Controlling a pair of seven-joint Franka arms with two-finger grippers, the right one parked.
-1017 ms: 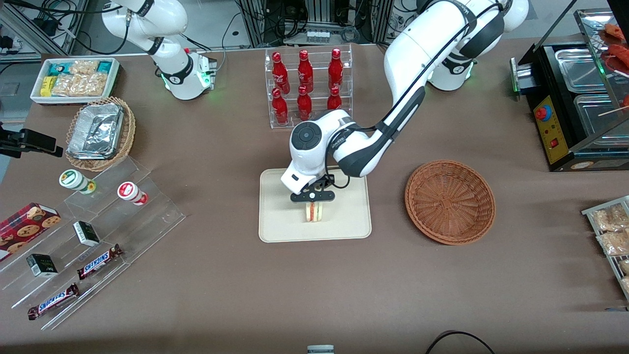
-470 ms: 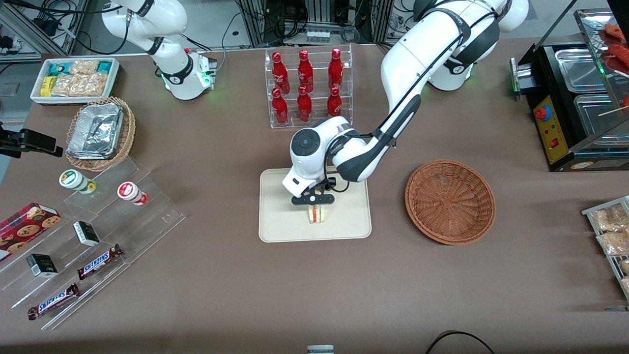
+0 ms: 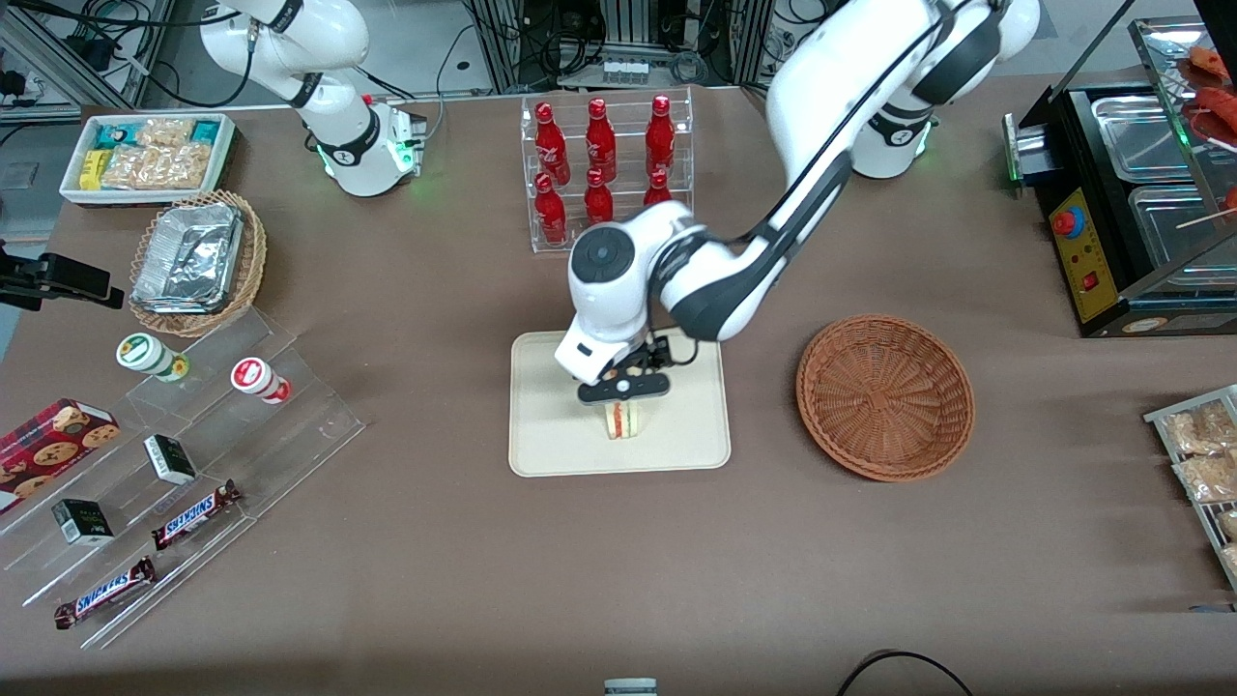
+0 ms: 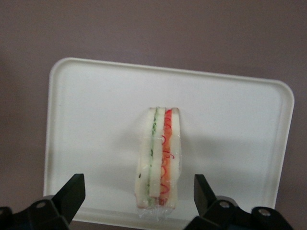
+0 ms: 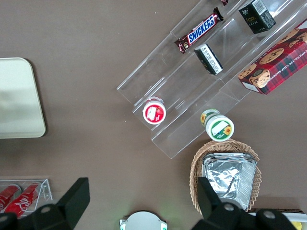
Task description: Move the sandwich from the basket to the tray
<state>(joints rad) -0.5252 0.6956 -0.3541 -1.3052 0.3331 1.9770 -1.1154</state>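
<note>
The sandwich (image 3: 623, 420) stands on its edge on the tray (image 3: 551, 435), near the tray's middle and slightly nearer to the front camera. In the left wrist view the sandwich (image 4: 159, 160) shows 3 white bread slices with a green layer and a red layer between them, and it is wrapped in clear film. The tray (image 4: 86, 124) surrounds it on all visible sides.

The gripper (image 3: 624, 389) hangs directly above the sandwich. Its fingers are spread wide: in the left wrist view the gripper (image 4: 135, 191) has 1 fingertip (image 4: 73, 190) on each side of the sandwich, each well clear of the bread. The gripper holds nothing.

The basket (image 3: 884, 396) sits on the brown table (image 3: 618, 561) beside the tray, toward the working arm's end. Nothing lies in the basket.

A clear rack with 6 red bottles (image 3: 599, 169) stands farther from the front camera than the tray. Toward the parked arm's end of the table, a tan basket with a foil container (image 3: 193, 259) stands near a white bin of snack packets (image 3: 147, 155). A clear stepped stand (image 3: 193, 474) there carries chocolate bars (image 3: 196, 514) and small boxes.
</note>
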